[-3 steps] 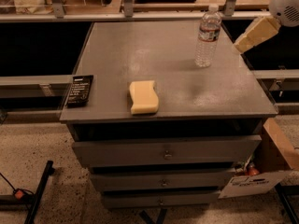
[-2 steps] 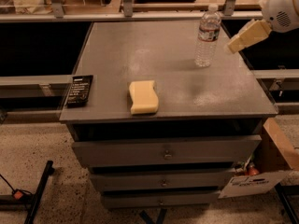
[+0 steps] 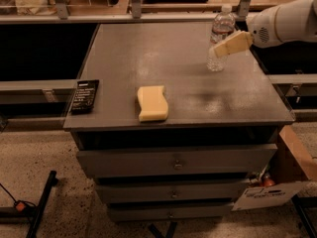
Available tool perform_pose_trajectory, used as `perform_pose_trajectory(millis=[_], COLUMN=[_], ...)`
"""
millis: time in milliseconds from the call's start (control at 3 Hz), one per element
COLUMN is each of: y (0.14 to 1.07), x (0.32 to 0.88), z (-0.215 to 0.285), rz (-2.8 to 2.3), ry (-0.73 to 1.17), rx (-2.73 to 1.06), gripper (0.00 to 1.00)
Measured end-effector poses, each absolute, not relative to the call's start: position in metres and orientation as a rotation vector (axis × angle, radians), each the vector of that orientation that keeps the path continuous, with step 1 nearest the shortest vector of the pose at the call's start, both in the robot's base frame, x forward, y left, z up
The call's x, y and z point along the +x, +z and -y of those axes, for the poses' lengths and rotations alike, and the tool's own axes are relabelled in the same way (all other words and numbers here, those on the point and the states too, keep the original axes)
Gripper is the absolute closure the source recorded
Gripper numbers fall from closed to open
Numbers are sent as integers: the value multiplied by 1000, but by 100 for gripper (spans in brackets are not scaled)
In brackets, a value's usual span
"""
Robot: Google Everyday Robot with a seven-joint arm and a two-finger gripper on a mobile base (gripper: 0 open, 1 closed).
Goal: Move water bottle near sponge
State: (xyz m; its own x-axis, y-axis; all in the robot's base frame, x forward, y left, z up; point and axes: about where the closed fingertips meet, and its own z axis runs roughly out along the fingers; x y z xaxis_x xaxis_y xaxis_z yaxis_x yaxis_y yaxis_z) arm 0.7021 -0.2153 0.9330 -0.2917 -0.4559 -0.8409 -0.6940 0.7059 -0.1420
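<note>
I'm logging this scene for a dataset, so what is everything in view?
cabinet: one, grey, centre, three drawers
water bottle: one, clear, white cap, upright, back right of top
sponge: one, pale yellow, front middle of top
card: one, black, front left edge
cardboard box: one, brown, floor, lower right
arm: one, white, upper right
gripper: one, tan, overlapping the bottle's middle

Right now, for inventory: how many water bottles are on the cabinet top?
1. The water bottle stands upright at the far right; the gripper is at its middle. None seems hidden.
</note>
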Motion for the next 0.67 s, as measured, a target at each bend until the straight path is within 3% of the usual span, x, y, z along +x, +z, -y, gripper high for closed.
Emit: perform_pose_trajectory(millis=[333,667], y=[919,915], x=[727,744], z=[194,170], rz=[-1893,-1830], ry=[384,433], rx=[-804,-758], gripper=[18,42])
